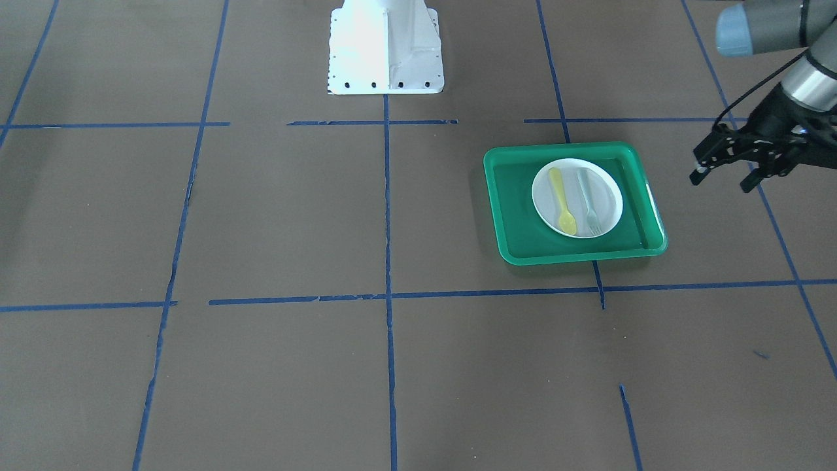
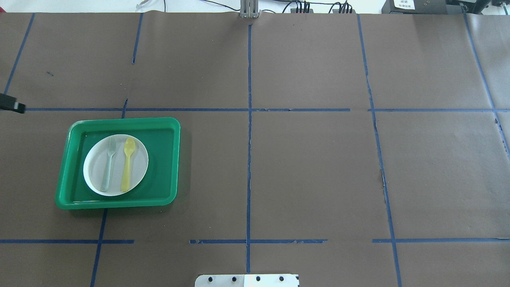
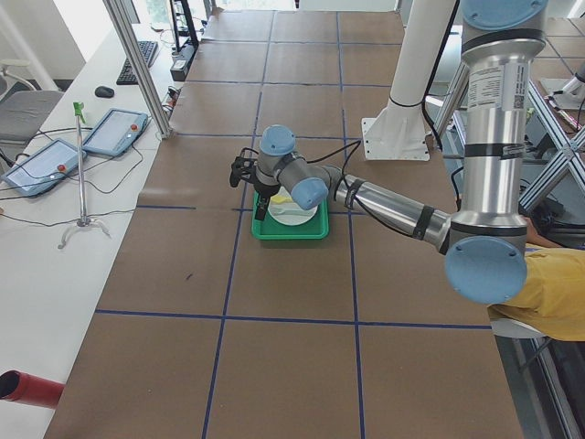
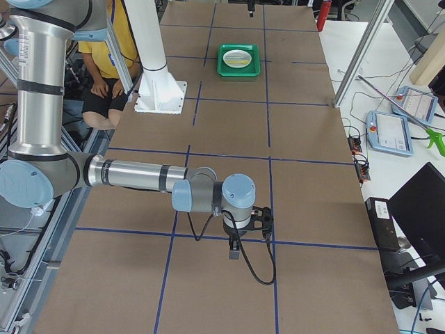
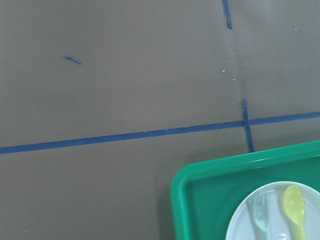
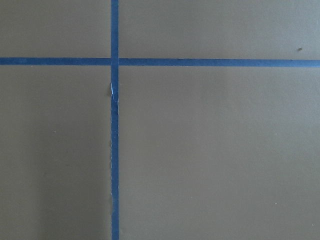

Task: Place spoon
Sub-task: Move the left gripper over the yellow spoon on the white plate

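The pale-yellow spoon point(image 1: 562, 203) lies flat on a white plate point(image 1: 608, 196), its bowl away from the operators' side. It also shows in the overhead view point(image 2: 127, 163) and at the bottom right of the left wrist view point(image 5: 295, 210). My left gripper point(image 1: 722, 180) hovers off to the side of the tray, open and empty, apart from the spoon. Only one of its fingertips point(image 2: 12, 105) shows at the overhead view's left edge. My right gripper point(image 4: 236, 243) shows only in the exterior right view, far from the tray and well above the table. It is open.
A pale grey-green fork point(image 1: 588, 203) lies beside the spoon on the plate. The plate sits in a green tray point(image 1: 510, 196) with a raised rim. The brown table is marked with blue tape lines. The robot's white base point(image 1: 386, 46) stands at the table's robot side.
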`<state>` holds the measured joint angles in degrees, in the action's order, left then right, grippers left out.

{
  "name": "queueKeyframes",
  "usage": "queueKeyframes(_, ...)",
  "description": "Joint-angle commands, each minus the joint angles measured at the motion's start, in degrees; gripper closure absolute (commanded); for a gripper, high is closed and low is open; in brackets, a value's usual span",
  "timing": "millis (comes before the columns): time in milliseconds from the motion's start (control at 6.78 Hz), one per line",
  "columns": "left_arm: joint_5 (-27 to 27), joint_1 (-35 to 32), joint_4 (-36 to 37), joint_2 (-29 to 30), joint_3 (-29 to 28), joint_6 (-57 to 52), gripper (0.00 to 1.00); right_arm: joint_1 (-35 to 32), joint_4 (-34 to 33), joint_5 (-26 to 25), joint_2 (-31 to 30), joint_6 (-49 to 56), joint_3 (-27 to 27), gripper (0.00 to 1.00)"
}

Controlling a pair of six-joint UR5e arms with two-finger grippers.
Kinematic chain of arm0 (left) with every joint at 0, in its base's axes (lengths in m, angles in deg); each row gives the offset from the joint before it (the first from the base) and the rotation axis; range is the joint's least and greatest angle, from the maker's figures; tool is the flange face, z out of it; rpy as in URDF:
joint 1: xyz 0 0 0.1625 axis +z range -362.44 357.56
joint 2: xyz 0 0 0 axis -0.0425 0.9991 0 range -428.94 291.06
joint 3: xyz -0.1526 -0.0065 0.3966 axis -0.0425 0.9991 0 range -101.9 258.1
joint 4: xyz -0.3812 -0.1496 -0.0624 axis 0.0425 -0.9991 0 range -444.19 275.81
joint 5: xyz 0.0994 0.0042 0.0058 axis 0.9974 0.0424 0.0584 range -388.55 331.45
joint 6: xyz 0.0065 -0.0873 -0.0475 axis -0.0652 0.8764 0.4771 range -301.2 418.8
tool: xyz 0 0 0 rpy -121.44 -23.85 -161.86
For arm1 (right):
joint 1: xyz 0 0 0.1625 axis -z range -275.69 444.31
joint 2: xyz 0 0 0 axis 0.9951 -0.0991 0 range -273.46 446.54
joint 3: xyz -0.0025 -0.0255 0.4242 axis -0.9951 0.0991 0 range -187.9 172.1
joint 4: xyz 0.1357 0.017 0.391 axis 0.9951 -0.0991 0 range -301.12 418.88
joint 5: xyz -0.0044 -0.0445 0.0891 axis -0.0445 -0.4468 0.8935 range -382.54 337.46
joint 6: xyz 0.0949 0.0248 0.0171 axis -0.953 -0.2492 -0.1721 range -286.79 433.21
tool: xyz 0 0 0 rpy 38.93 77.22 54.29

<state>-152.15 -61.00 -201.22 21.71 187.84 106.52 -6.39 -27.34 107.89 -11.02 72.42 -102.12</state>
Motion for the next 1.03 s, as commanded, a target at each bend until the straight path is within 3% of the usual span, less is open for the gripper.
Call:
queueKeyframes(0,7.3,12.0,-0.8,6.1,-2.6,12.1,0.01,0.0,0.0,0.0,0.0,0.0,0.0,0.0)
queueKeyframes(148,8.9,14.2,-0.8,7.3,-4.7,14.0,0.09,0.0,0.0,0.0,0.0,0.0,0.0,0.0)
queueKeyframes(295,10.6,16.2,-0.8,7.4,-5.6,14.8,0.24,0.0,0.0,0.0,0.0,0.0,0.0,0.0)
queueKeyframes(590,10.7,18.0,-0.7,9.4,-8.4,16.0,0.41,0.0,0.0,0.0,0.0,0.0,0.0,0.0)
queueKeyframes(885,10.8,19.8,-0.6,9.5,-8.8,16.6,0.45,0.0,0.0,0.0,0.0,0.0,0.0,0.0)
